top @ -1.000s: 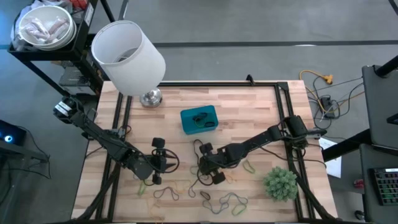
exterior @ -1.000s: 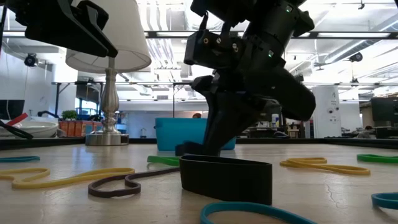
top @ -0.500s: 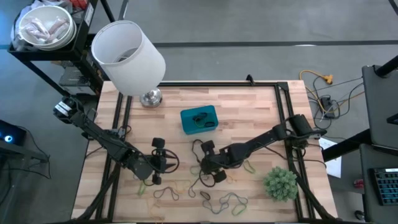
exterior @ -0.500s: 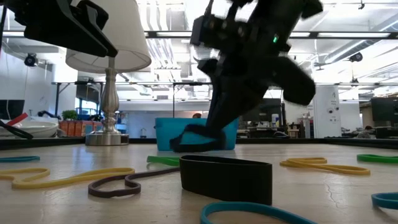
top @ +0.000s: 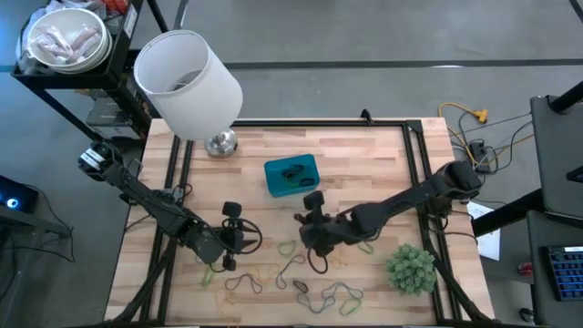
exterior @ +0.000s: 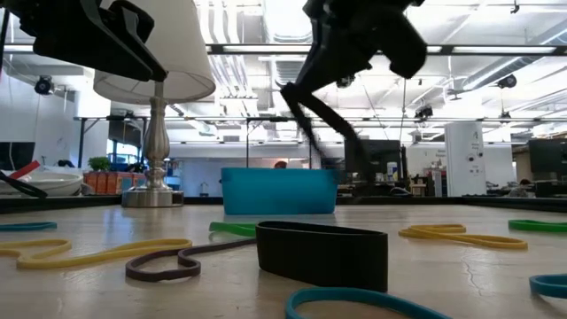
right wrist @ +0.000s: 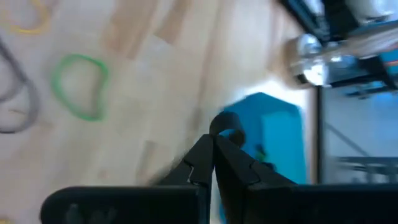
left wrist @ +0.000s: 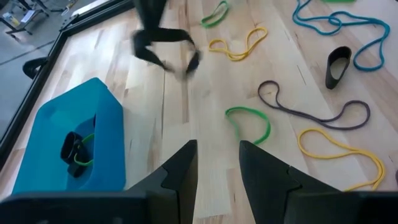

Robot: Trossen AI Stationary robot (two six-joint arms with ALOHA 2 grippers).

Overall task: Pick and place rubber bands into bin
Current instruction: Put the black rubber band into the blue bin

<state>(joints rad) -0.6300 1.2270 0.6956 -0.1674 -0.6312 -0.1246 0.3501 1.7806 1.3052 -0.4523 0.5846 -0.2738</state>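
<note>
Since one second ago the right gripper (top: pixel 312 208) has lifted off the table and moved a little toward the bin (top: pixel 291 176), and a dark rubber band (right wrist: pixel 225 126) now hangs from its tips above the wood. Its fingers (right wrist: pixel 202 163) are pressed together, pinching this loop between them. From table height the band shows as a thin dark strand dangling below the raised arm, in front of the blue bin.

Going from the left side: the left gripper (top: pixel 230 236) rests low over the table, at the same place as before. Its fingers (left wrist: pixel 181 171) stand apart with a clear gap, and they hold nothing and touch no band. Just in front of it, in the left wrist view, a green rubber band (left wrist: pixel 249 121) lies flat on the wood, with a grey rubber band (left wrist: pixel 314 107) and a yellow rubber band (left wrist: pixel 339 155) beside it. Other loose loops, yellow, green and teal, are scattered over the near half of the table (top: pixel 364 155).

In the middle stands the bin, between the lamp base and the right gripper. Some bands are already inside it, two dark and one green. The right gripper hangs near the bin but not yet over it.

On the right, a green plant ball (top: pixel 411 269) sits close to the table edge. A white lampshade (top: pixel 187 82) stands over the far left corner.
</note>
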